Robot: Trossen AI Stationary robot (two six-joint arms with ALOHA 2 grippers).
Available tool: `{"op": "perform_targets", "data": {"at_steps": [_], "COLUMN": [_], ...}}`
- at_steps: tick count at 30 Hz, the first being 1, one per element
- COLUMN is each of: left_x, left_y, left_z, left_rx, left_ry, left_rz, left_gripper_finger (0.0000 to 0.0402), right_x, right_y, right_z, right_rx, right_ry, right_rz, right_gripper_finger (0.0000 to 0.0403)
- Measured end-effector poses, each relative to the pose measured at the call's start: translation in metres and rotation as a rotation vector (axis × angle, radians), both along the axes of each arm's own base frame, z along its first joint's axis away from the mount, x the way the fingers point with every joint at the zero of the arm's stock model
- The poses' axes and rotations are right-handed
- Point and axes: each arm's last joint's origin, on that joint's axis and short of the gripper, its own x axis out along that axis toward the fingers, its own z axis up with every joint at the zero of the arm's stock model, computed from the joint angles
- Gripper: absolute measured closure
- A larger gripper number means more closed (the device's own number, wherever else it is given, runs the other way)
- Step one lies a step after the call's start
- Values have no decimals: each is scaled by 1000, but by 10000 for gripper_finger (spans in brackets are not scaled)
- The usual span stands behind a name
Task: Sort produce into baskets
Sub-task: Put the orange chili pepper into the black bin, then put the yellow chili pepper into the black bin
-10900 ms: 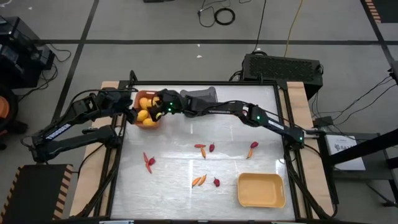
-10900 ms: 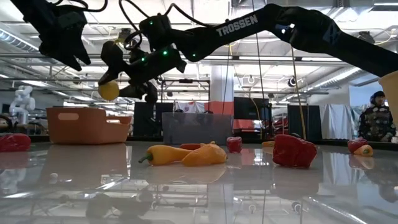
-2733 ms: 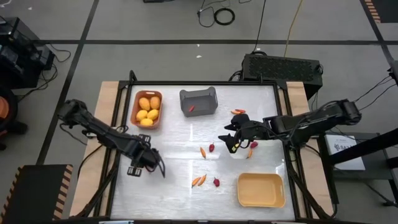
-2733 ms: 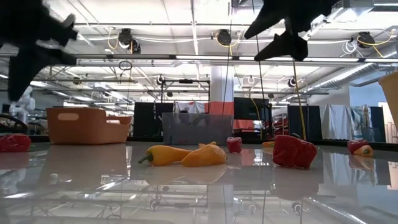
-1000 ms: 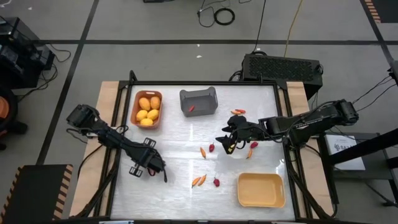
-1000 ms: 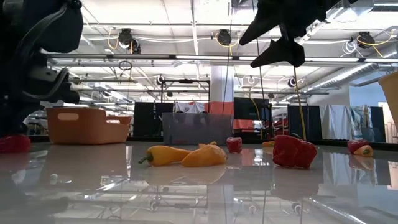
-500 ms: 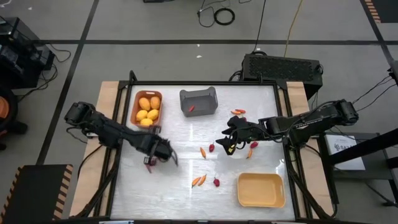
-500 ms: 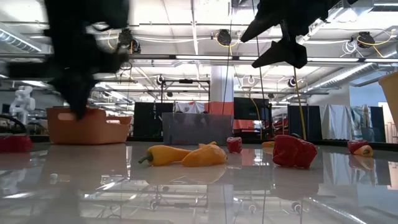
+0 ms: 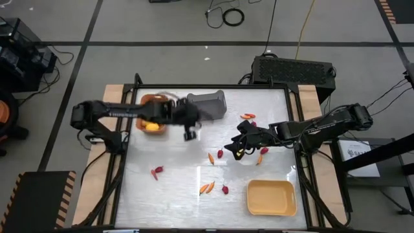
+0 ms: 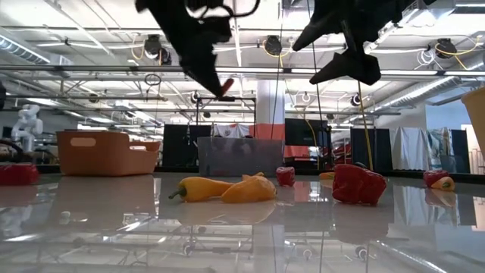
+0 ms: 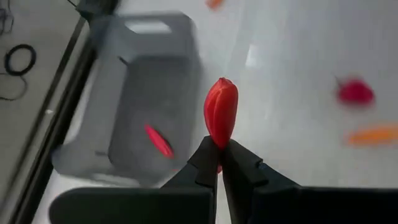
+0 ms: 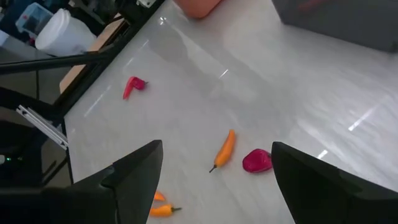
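One pepper now airborne, left tool

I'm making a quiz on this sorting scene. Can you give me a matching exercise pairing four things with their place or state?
Things:
1. red pepper
2. left gripper
3. right gripper
4. pale yellow basket

Places or states:
A. open, above the table near a dark-red pepper
B. holds no produce
C. pinched between jaws, in the air
D. near the dark grey basket, shut

Pairs: 1-C, 2-D, 3-A, 4-B
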Motion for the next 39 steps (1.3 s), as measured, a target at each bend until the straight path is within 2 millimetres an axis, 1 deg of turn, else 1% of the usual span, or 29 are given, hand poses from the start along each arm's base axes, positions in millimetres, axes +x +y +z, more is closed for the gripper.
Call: {"op": "perform_targets", "data": {"at_steps": [4,6,8,11,15,18,20,26,30,33,35,37,39], "left_x": [-1,-2,-2,-1,0,0,0,-1,-2,-7,-11,-19,-29], "left_y": [41,57,67,74,75,76,77,79,79,76,72,66,59], "left_z": [-2,-7,-9,-12,-13,-12,-12,-12,-12,-4,9,22,34], "left_rx": [-105,-163,-207,-233,-207,-169,-142,-88,-71,-129,-190,-240,-272], "left_ry": [-86,-103,-127,-145,-147,-146,-138,-124,-121,-157,-197,-203,-209], "left_rz": [93,126,143,177,175,168,182,226,250,266,256,219,182], "left_gripper_finger": [386,386,386,386,384,368,348,270,234,221,220,219,219], "right_x": [0,0,0,0,0,0,0,1,1,1,-1,-2,-5], "right_y": [-1,-2,-3,-3,-3,-3,-3,-3,-3,-4,-9,-18,-31], "right_z": [0,0,0,0,0,0,0,0,1,0,1,4,9], "right_rx": [10,9,2,-29,-83,-100,-102,-102,-102,-106,-107,-116,-139], "right_ry": [-2,-1,-1,3,10,12,12,10,6,14,26,67,145], "right_rz": [-16,-21,-19,2,43,56,58,58,58,84,123,129,121], "right_gripper_finger": [110,110,110,110,110,110,110,110,110,110,110,110,110]}}
